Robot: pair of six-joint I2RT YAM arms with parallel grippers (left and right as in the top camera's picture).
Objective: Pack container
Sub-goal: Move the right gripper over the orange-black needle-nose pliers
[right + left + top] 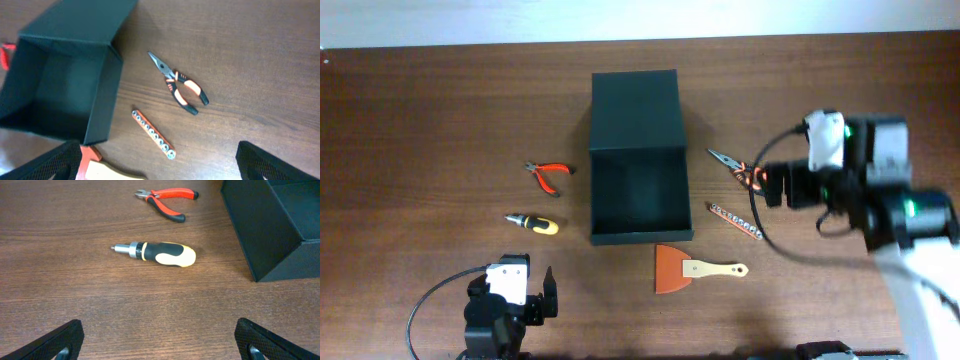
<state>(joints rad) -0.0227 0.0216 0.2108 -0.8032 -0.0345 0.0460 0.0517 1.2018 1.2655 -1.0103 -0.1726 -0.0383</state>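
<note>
The dark green container stands open and empty at the table's middle, its lid folded back; it also shows in the left wrist view and the right wrist view. Left of it lie red-handled cutters and a black-and-yellow screwdriver, seen too in the left wrist view. Right of it lie long-nose pliers, an orange socket rail and an orange scraper with a wooden handle. My left gripper is open near the front edge. My right gripper is open above the pliers and rail.
The wooden table ends at a pale wall strip along the far edge. Cables trail from both arms.
</note>
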